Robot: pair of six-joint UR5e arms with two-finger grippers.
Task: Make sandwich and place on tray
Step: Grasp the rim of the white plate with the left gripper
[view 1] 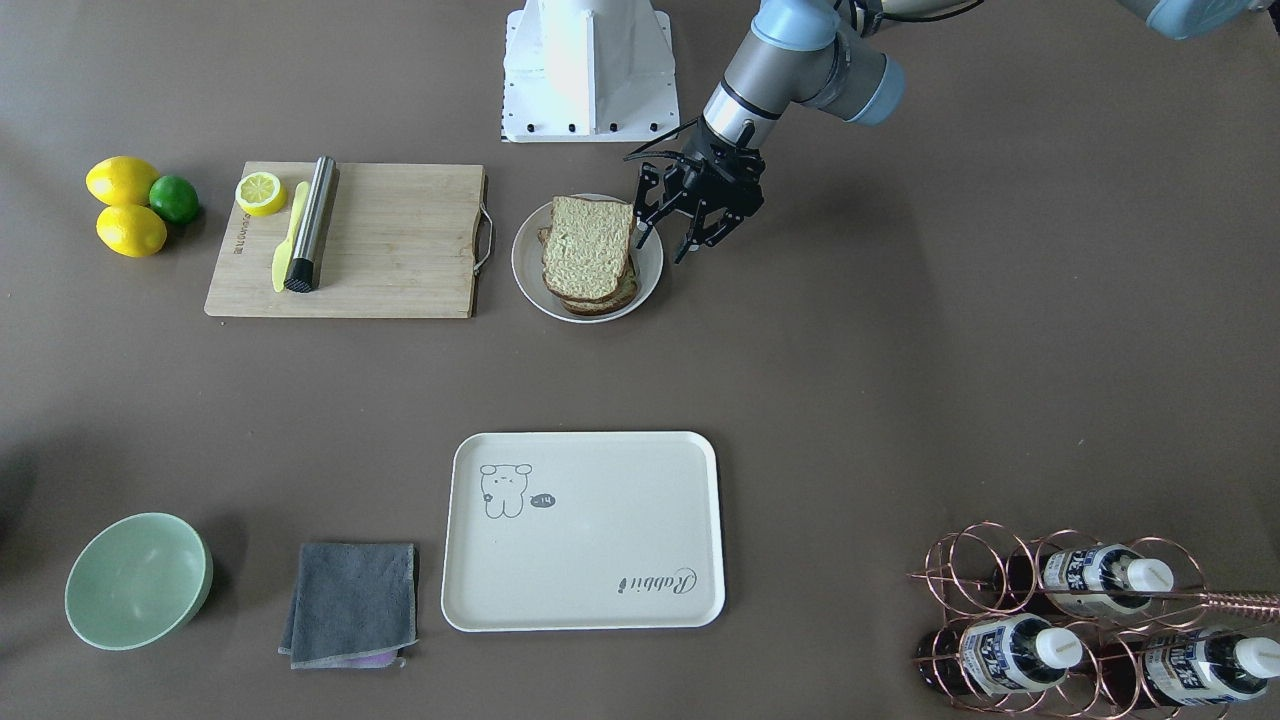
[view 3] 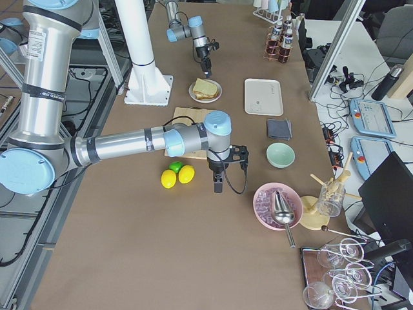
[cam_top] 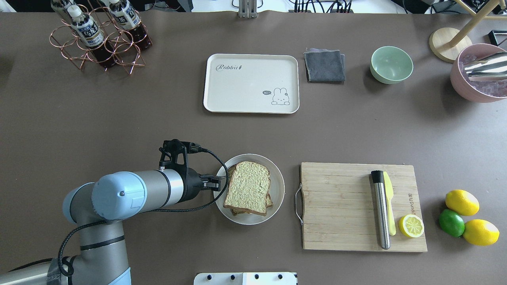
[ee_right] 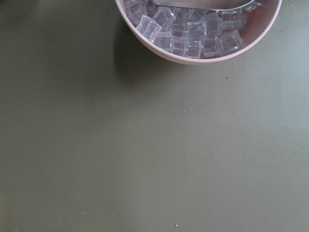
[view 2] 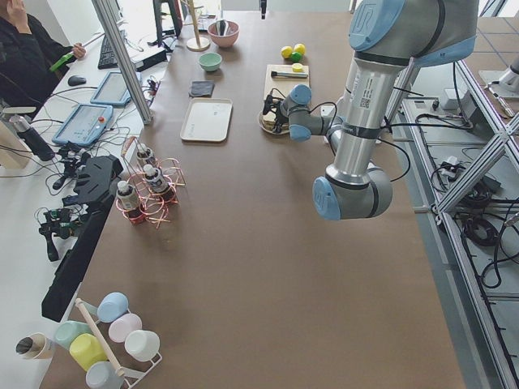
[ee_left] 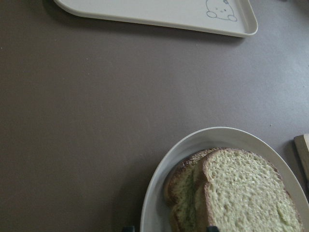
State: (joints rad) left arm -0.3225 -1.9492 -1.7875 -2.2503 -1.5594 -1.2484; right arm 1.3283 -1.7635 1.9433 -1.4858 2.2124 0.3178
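Observation:
The sandwich is a stack of tan, brown-crusted bread slices on a small white plate; no egg shows. It also shows in the overhead view and the left wrist view. My left gripper is open, low at the plate's rim on the robot's left side, with the rim and the bread's edge between its fingers. The cream tray lies empty across the table. My right gripper hangs over bare table near the lemons; it is open.
A wooden cutting board holds a steel cylinder, a yellow knife and half a lemon. Lemons and a lime, a green bowl, a grey cloth, a bottle rack and a pink bowl of ice stand around.

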